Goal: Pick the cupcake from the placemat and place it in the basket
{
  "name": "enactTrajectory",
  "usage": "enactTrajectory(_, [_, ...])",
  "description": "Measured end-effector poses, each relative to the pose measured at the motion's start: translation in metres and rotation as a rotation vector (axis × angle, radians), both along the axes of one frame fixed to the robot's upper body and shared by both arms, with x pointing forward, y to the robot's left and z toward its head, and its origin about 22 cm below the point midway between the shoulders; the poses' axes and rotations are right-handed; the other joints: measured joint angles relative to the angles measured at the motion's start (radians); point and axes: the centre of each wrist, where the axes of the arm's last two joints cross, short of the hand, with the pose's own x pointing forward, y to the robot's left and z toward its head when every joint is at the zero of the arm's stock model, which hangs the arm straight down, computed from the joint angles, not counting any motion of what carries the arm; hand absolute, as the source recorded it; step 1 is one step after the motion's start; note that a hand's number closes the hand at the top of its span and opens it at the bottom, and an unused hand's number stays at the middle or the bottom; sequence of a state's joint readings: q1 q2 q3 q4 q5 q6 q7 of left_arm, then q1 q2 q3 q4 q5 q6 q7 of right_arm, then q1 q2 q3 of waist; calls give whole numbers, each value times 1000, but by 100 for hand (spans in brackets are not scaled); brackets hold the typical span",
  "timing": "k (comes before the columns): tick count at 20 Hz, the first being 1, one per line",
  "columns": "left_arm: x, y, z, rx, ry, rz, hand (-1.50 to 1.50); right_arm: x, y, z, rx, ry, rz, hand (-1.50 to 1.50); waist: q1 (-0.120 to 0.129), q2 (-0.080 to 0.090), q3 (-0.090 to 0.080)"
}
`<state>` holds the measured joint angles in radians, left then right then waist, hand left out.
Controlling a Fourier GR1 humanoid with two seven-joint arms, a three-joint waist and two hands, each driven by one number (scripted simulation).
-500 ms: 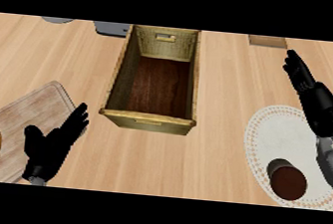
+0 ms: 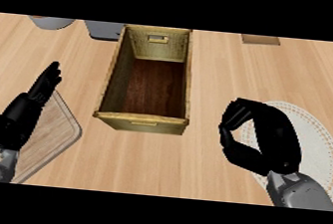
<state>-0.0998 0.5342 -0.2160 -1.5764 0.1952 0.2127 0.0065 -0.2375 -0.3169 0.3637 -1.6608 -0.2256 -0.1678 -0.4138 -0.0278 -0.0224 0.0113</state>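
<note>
Cupcake: hidden under your curled right hand (image 2: 261, 140) over the placemat (image 2: 321, 147), whether clasped, you cannot tell. Likely light, soft-topped, crushable; take it by the base. Basket (image 2: 144, 118): open, nearby. Left hand (image 2: 23, 114): open, resting.

Basket (image 2: 143, 119) open above — walls ring it.

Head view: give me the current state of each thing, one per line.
basket: upright, open top, nothing inside
right hand: curled over the placemat's left edge; cupcake not visible
left hand: open, resting, fingers up
placemat: flat on counter
cutting board: flat, partly under left hand
</note>
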Motion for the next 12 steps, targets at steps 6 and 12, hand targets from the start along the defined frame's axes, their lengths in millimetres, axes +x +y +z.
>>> enactTrajectory(6, [11, 8, 14, 58, -76, 7, 0, -60, 48, -31, 13, -187, -166, -150, -18, 7, -10])
enactTrajectory(12, [8, 21, 15, 87, -81, 39, 0, -87, 0, -39, -252, -249, -538, -150, -58, -2, -19])
